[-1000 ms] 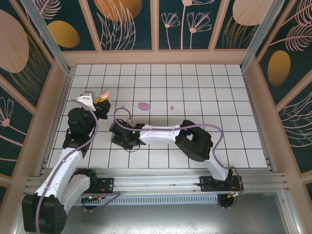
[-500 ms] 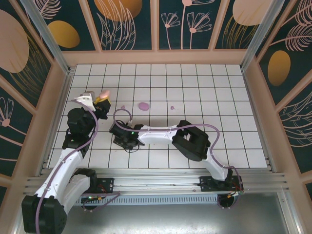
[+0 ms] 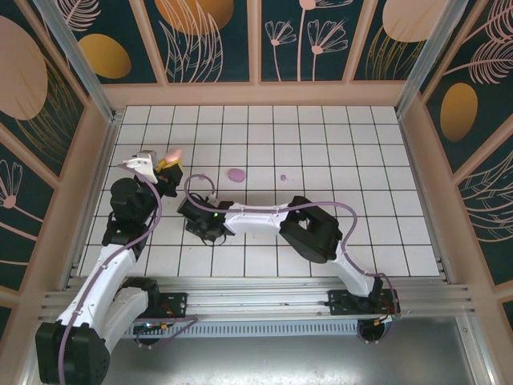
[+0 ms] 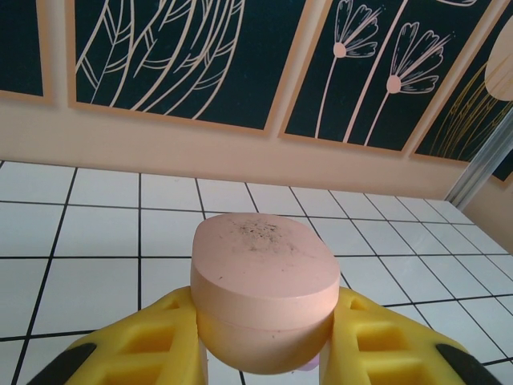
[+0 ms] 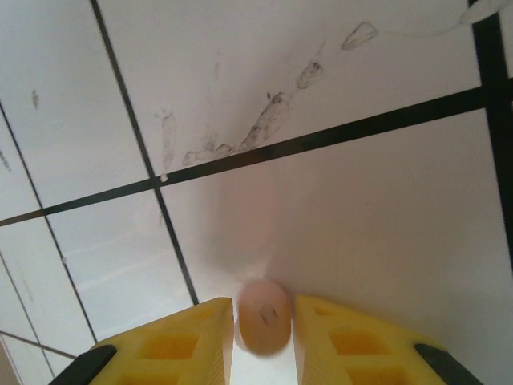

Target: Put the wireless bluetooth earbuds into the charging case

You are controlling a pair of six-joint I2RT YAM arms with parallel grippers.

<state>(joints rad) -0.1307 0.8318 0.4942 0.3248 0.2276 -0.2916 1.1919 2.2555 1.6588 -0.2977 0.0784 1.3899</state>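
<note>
My left gripper (image 3: pixel 170 158) is raised over the left of the tiled floor, shut on a pink oval charging case (image 3: pixel 171 152). In the left wrist view the closed case (image 4: pixel 264 281) sits clamped between the yellow fingers (image 4: pixel 136 345). My right gripper (image 3: pixel 196 216) reaches left and low over the tiles. In the right wrist view a pale pink earbud (image 5: pixel 263 314) stands on the tile between its yellow fingertips (image 5: pixel 204 333), which are still closing in on both sides. A purple case (image 3: pixel 236 174) and a tiny purple earbud (image 3: pixel 282 177) lie on the floor further back.
White tiled floor (image 3: pixel 337 144) with black grid lines, walled on three sides by patterned panels (image 3: pixel 256 48). Dark scuff marks (image 5: pixel 264 120) streak the tile ahead of the right gripper. The right arm's cable (image 3: pixel 192 188) loops just behind its wrist.
The right gripper has shifted a little left and its fingers have narrowed around the pale pink earbud. The left arm with the pink case has stayed still.
</note>
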